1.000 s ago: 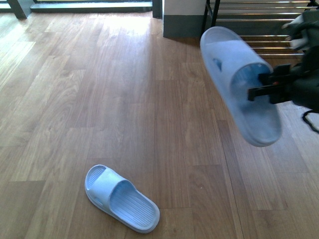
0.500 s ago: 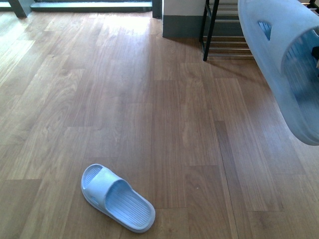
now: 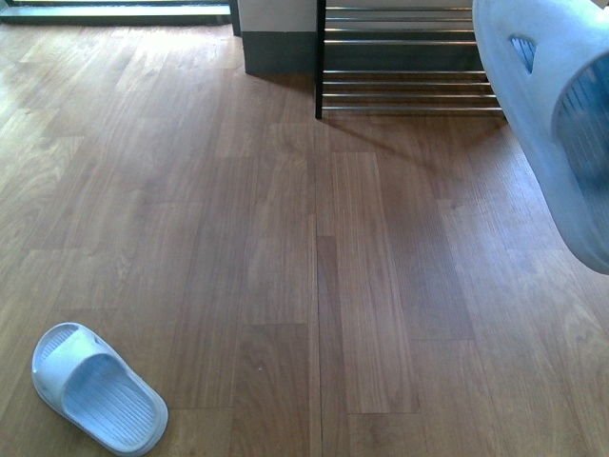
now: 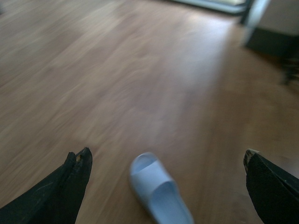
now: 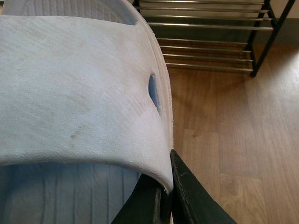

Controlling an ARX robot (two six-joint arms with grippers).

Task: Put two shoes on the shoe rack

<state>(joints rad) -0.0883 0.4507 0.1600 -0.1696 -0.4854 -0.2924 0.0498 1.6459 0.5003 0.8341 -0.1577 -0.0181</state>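
Observation:
One pale blue slide sandal [image 3: 557,114] hangs in the air at the right of the front view, close to the camera. My right gripper [image 5: 164,190] is shut on the edge of its strap [image 5: 79,88]; the gripper itself is outside the front view. The second pale blue sandal [image 3: 95,388] lies on the wood floor at the bottom left, and it also shows between my left gripper's [image 4: 168,156] wide-open fingers as the sandal [image 4: 159,193] below them. The shoe rack [image 3: 409,67] with silver rods and a black frame stands at the back, ahead of the held sandal. No sneakers are in view.
Bare wood floor [image 3: 285,248] stretches between the lying sandal and the rack. A white post with a grey base [image 3: 276,38] stands just left of the rack. The rack's rods and black side frame [image 5: 266,42] show in the right wrist view.
The view has swung right: the rack has come further into the picture and the lying sandal has slid to the bottom left. The held sandal stays raised at the right edge.

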